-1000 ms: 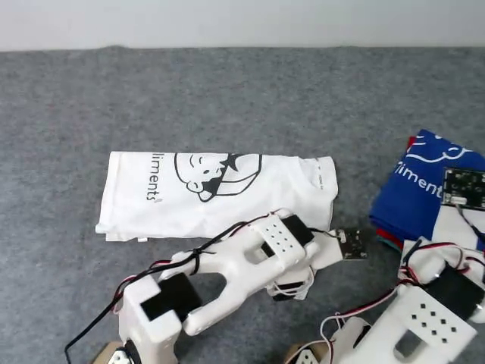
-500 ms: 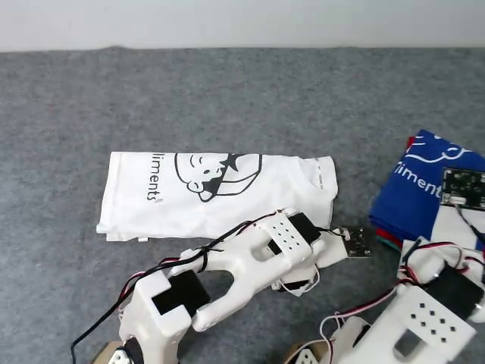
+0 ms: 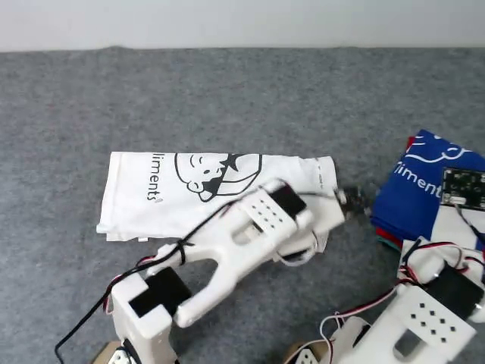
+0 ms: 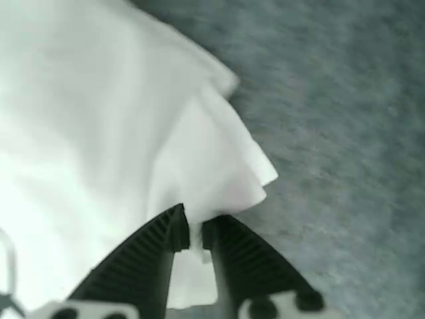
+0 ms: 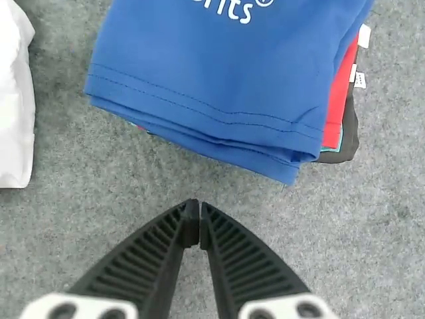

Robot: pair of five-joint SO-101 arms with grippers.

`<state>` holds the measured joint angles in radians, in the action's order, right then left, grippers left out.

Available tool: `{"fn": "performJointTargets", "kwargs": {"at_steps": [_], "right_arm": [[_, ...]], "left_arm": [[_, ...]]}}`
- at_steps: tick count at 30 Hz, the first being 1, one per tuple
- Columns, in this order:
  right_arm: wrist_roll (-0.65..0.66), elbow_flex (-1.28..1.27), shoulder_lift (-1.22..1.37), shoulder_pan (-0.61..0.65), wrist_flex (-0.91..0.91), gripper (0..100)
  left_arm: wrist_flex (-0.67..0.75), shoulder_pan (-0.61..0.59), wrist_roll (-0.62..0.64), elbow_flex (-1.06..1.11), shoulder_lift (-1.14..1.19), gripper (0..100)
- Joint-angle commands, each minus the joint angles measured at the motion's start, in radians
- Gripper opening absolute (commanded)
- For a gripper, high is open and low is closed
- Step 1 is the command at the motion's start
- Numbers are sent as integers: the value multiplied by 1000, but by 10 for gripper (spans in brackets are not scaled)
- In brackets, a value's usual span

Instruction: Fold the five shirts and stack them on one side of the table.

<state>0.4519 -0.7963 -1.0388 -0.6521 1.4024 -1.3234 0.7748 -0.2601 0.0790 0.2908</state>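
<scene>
One shirt unstacked: long-folded white cotton shirt (image 3: pixel 189 193), mid grey carpeted table (image 3: pixel 227 98).
Left claw (image 4: pixel 194 234): pinching its hem.
Right claw (image 5: pixel 193 222): pressed together, empty, beside blue-topped shirt stack (image 5: pixel 232 73).
Next: likely fold across, then stack.

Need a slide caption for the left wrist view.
Left gripper pinched on the layered edge of the folded white shirt, above the grey table.

The far half of the grey table (image 3: pixel 242 98) lay open from left to right, but the white shirt (image 3: pixel 174 193) covered the middle, and the left arm (image 3: pixel 265 220) slanted across its near right corner into the narrow gap before the stack of folded shirts (image 3: pixel 417 186) at the right.
</scene>
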Motion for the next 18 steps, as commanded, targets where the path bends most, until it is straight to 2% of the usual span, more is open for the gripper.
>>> {"fn": "performJointTargets", "kwargs": {"at_steps": [1,6,14,18], "right_arm": [[11,69,-22,-7,-7,11],[11,68,-22,-7,1,11],[11,64,-18,-7,1,11],[11,64,-15,-7,1,11]], "left_arm": [[-9,-63,-35,-94,-63,5],[2,-121,-71,-151,-57,5],[48,-201,-83,-199,94,9],[49,-238,-80,-289,157,46]]}}
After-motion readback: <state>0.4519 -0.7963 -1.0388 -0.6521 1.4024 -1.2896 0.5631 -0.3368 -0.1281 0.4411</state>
